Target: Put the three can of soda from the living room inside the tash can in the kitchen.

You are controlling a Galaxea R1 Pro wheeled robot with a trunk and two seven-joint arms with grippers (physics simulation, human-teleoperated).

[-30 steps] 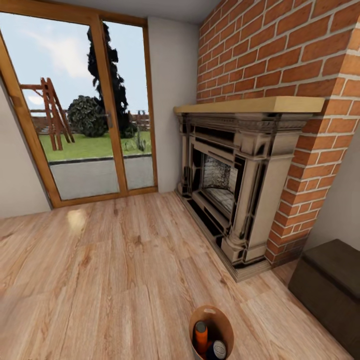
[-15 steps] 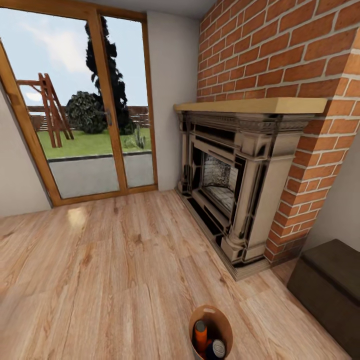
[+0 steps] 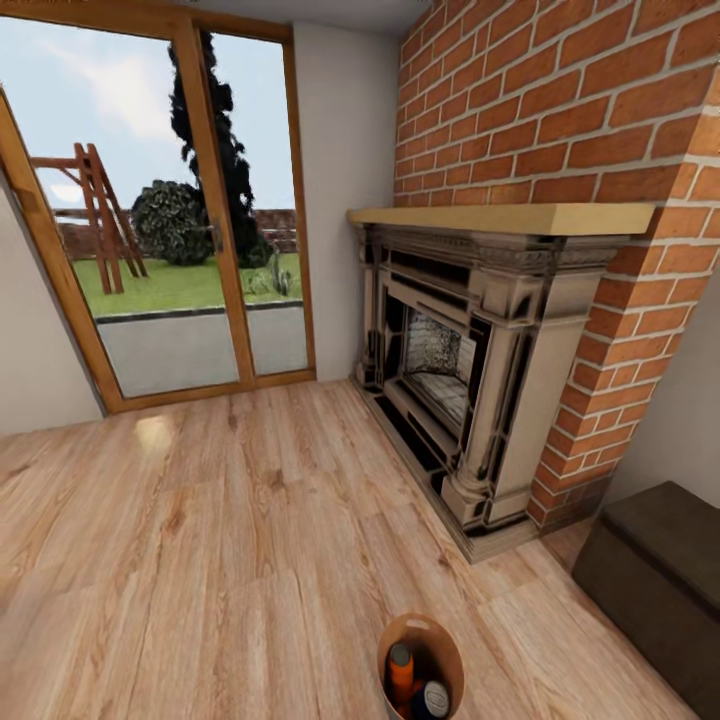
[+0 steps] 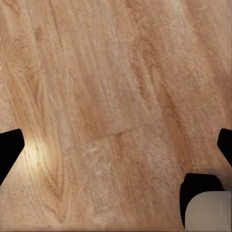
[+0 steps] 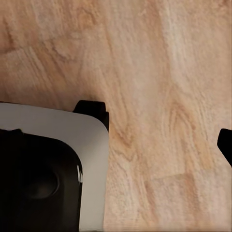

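The trash can (image 3: 421,668) is standing on the light wood floor (image 3: 220,540) at the near edge of the head view, round, with a brown rim and brown inside. Inside it an orange soda can (image 3: 401,672) is standing upright, and a blue soda can (image 3: 434,698) with a silvery top is sitting just beside it; a third can I cannot make out. In the left wrist view the left gripper (image 4: 116,145) is hanging over bare floor planks, with its dark fingertips (image 4: 8,150) showing at the two opposite edges of the picture, so the jaws are standing wide apart and holding nothing. In the right wrist view the right gripper (image 5: 145,140) is also hanging over the planks, beside the grey and black body of the robot (image 5: 48,169); one dark fingertip (image 5: 225,144) is showing at the edge, and how far its jaws are standing apart I cannot tell. To the right of the trash can, a dark low cabinet (image 3: 655,580) is standing against the wall. Beyond the trash can, the ornate beige-and-black fireplace (image 3: 470,370) is sitting under a pale wood mantel, built into the red-brick chimney (image 3: 560,110). To the left of the fireplace the floor is lying open and wide, reaching up to the wood-framed glass doors (image 3: 150,210) on the far wall. Through the glass a lawn, dark bushes and a wooden frame (image 3: 95,220) are showing outside.
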